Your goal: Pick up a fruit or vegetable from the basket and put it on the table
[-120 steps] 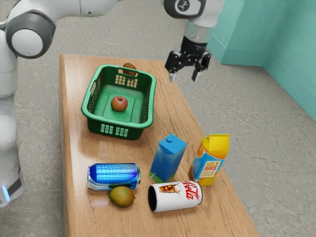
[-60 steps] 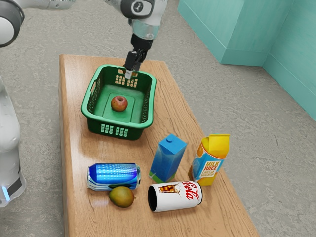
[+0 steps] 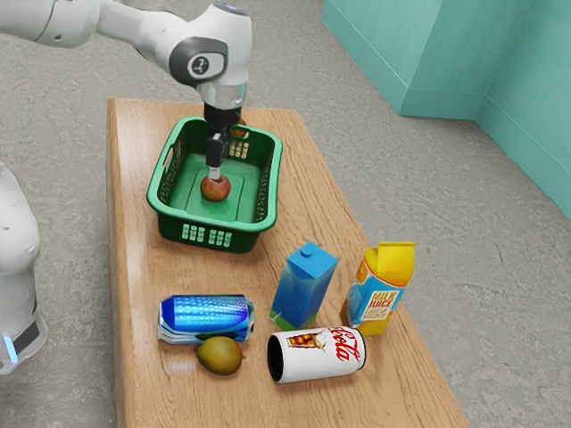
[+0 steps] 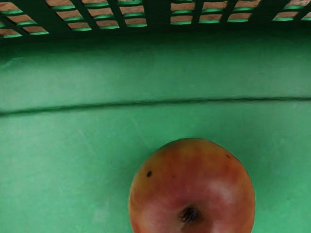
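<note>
Inside the green basket (image 3: 167, 214), my gripper (image 3: 215, 175) points down with its tip at the top of the red apple (image 3: 215, 189). It is seen edge-on, so how its fingers stand cannot be made out. The apple (image 4: 192, 189) rests on the basket's green floor (image 4: 68, 165) in the wrist view, stem end up, close under the hand. The wooden table (image 3: 178, 272) carries the basket.
A blue can (image 3: 206, 318) lies beside a green-brown mango (image 3: 219, 355). A white cola can (image 3: 318, 355) lies near a blue carton (image 3: 303, 285) and a yellow juice carton (image 3: 379, 290). Behind the basket's far wall sits a brown round item (image 3: 240, 127).
From beyond the table's far right edge, my hand has swung over the basket, turned, and come down to the apple. The apple and the other things have stayed where they were.
</note>
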Action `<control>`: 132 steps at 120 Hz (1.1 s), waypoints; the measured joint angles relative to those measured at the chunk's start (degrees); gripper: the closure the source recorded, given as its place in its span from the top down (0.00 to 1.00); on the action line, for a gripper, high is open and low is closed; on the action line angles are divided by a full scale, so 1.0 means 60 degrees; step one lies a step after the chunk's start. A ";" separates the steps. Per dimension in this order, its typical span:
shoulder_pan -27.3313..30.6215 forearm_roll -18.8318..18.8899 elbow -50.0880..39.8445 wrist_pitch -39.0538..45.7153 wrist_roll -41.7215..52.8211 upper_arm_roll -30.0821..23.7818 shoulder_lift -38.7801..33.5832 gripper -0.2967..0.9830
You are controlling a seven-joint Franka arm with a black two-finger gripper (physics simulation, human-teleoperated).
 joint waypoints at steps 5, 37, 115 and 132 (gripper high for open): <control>0.0044 -0.0093 -0.0279 0.0154 -0.0084 -0.0022 -0.0189 0.77; 0.0299 -0.0330 -0.1162 0.0651 -0.0460 -0.0059 -0.0770 0.77; 0.0718 -0.0360 -0.1356 0.1525 -0.0725 -0.0210 -0.0203 0.76; 0.0707 -0.0354 -0.1350 0.1736 -0.0725 -0.0215 0.0151 0.76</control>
